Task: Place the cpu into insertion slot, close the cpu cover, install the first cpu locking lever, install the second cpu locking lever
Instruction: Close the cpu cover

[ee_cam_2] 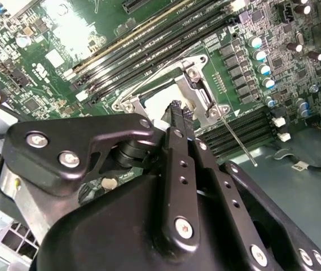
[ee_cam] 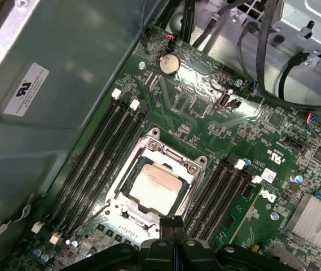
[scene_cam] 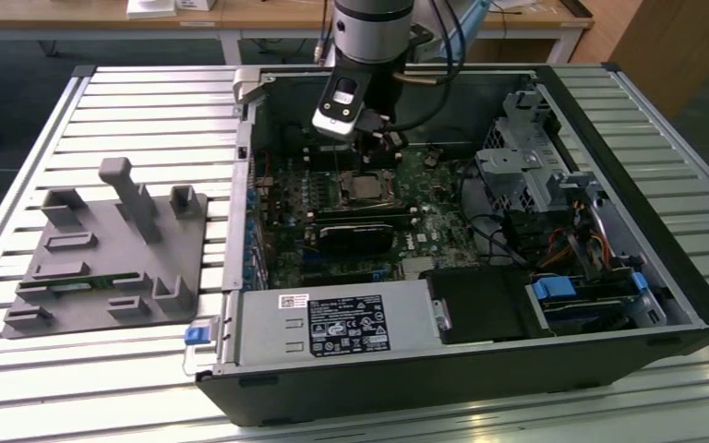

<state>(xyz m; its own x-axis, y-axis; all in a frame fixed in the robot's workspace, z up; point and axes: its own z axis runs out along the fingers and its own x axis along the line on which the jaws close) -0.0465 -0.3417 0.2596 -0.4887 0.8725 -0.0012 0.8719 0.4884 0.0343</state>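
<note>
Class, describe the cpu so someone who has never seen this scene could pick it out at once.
Start at the open computer case and find the green circuit board inside. Between two banks of long black memory slots sits the silver cpu cover; the cpu is the pale flat square in its window, smooth where the silver heatsink nearby is ribbed.

One wide overview, two close wrist cameras
The exterior view looks down on the whole open computer case [scene_cam: 453,392]; both wrist views face the green board [ee_cam: 205,110] from close by, sharing the cpu [ee_cam: 154,189]
</note>
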